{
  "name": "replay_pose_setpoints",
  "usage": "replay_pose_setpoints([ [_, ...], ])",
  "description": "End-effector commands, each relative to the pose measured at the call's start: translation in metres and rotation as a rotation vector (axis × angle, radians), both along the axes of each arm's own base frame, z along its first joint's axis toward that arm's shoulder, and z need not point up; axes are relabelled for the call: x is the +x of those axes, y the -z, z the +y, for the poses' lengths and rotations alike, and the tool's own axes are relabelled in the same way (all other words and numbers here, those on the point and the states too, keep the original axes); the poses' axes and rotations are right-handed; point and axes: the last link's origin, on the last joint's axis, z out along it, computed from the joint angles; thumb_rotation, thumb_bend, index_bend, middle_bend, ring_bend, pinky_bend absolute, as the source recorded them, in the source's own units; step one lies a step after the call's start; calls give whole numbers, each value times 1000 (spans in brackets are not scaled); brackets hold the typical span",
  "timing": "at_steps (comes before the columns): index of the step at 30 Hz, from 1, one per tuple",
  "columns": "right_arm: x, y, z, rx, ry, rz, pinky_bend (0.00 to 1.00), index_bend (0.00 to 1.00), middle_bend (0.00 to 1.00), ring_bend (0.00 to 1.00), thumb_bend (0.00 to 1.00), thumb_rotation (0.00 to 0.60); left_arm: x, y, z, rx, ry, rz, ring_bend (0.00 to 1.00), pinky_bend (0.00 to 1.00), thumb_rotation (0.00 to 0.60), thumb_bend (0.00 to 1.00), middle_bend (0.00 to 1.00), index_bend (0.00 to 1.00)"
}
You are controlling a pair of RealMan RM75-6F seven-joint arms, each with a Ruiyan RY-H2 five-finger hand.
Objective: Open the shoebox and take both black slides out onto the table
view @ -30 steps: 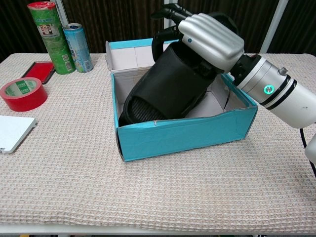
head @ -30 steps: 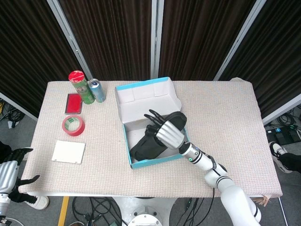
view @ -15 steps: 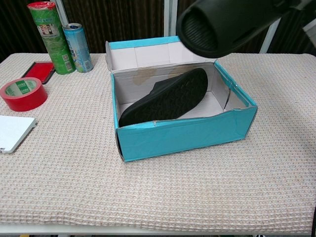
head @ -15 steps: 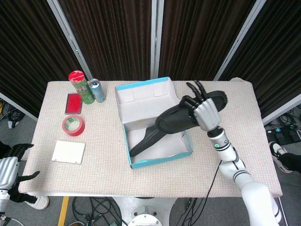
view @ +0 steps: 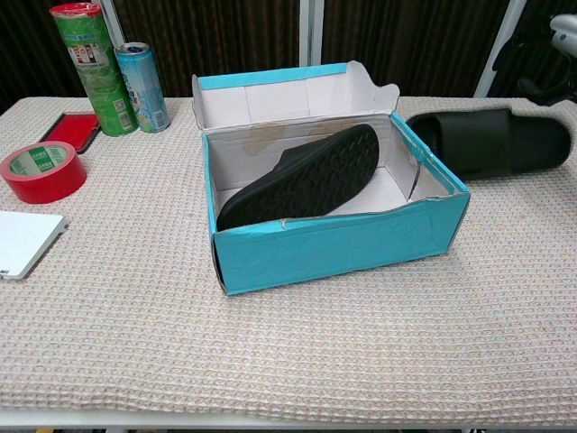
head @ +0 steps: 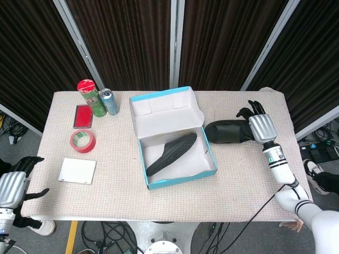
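The open teal shoebox (head: 144,153) (view: 334,248) stands mid-table with its lid flap tilted up behind. One black slide (head: 172,154) (view: 302,176) lies slanted inside it, sole up. The second black slide (head: 228,131) (view: 491,140) lies flat on the table just right of the box. My right hand (head: 260,127) hovers above this slide's right end, with its dark fingers reaching past the far edge; in the chest view only a sliver of the right hand (view: 563,34) shows at the top right corner. My left hand (head: 11,186) hovers beside the table's left front corner, fingers apart, holding nothing.
At the back left stand a green canister with a red lid (head: 90,97) and a blue can (head: 110,101), beside a red flat case (head: 83,116). A red tape roll (head: 82,141) and a white pad (head: 77,170) lie left of the box.
My right hand lifted one slide out of the box, carried it right and lowered it onto the table beside the box. The other slide stays in the box.
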Motion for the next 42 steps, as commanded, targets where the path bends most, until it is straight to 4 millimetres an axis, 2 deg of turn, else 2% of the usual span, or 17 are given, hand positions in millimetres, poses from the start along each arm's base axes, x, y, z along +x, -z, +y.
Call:
replay_pose_setpoints([
  [1, -15, 7, -5, 70, 137, 83, 0, 96, 89, 0, 333, 600, 2, -2, 2, 2, 10, 5, 115, 241, 600, 60, 164, 208],
  [3, -15, 7, -8, 99, 177, 116, 0, 8, 15, 0, 183, 600, 5, -5, 7, 0, 32, 9, 115, 241, 600, 61, 164, 208],
  [4, -13, 6, -8, 112, 189, 127, 0, 0, 0, 0, 108, 600, 9, -7, 11, -4, 51, 8, 115, 241, 600, 61, 164, 208],
  [6, -6, 1, -7, 110, 180, 119, 0, 0, 0, 0, 27, 600, 15, -11, 19, -13, 86, 0, 115, 241, 600, 61, 164, 208],
  [10, 17, -19, 5, 77, 124, -10, 0, 0, 0, 0, 0, 600, 41, -19, 45, -41, 186, -50, 115, 241, 600, 60, 164, 208],
  [15, 41, -59, 27, 13, 19, -95, 0, 0, 0, 0, 0, 600, 94, -13, 88, -114, 325, -116, 116, 241, 600, 60, 168, 208],
  [19, 49, -88, 44, -50, -36, -102, 0, 0, 0, 0, 0, 600, 141, 5, 113, -199, 401, -151, 137, 268, 600, 60, 199, 219],
  [22, 52, -106, 58, -96, -64, -111, 0, 0, 0, 0, 0, 600, 180, 28, 130, -281, 431, -196, 171, 301, 600, 60, 224, 233],
  [25, 50, -118, 66, -128, -74, -114, 0, 0, 0, 0, 0, 600, 210, 51, 141, -336, 451, -207, 204, 345, 600, 65, 243, 246],
  [29, 45, -125, 72, -146, -64, -116, 0, 0, 0, 0, 0, 600, 243, 88, 149, -397, 465, -211, 286, 413, 600, 90, 317, 283],
  [35, 39, -129, 76, -155, -58, -110, 0, 0, 0, 0, 0, 600, 279, 137, 152, -481, 441, -196, 289, 425, 600, 94, 321, 285],
  [42, 32, -130, 79, -157, -42, -105, 0, 0, 0, 0, 0, 600, 297, 175, 155, -511, 362, -167, 289, 431, 600, 94, 316, 278],
])
